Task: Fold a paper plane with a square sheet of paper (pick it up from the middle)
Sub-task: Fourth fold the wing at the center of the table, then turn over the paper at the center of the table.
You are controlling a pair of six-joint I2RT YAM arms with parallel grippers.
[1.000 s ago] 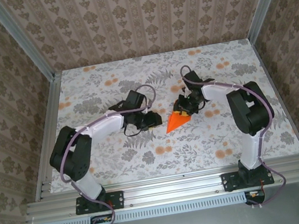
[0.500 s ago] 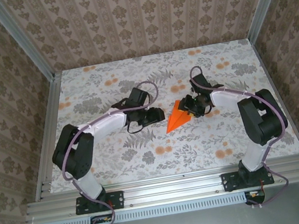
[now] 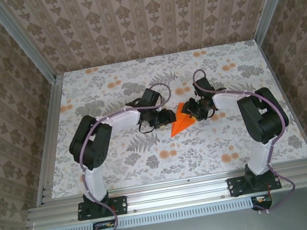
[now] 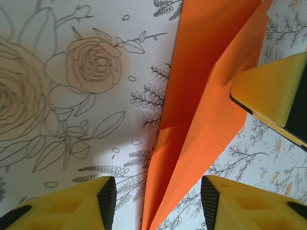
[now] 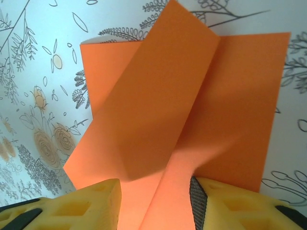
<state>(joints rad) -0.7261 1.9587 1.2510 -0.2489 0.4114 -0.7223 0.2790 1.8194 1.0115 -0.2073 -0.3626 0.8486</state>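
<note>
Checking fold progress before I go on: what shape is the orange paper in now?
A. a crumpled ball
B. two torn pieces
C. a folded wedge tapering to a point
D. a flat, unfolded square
C: from above, the paper narrows to a sharp point at its near-left end, and both wrist views show creased, overlapping layers in one piece.

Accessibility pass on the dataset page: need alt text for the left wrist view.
A folded orange paper plane lies on a floral tablecloth, its pointed end between the open yellow fingers of the left gripper. One finger of the right gripper meets the plane's right edge.
</note>
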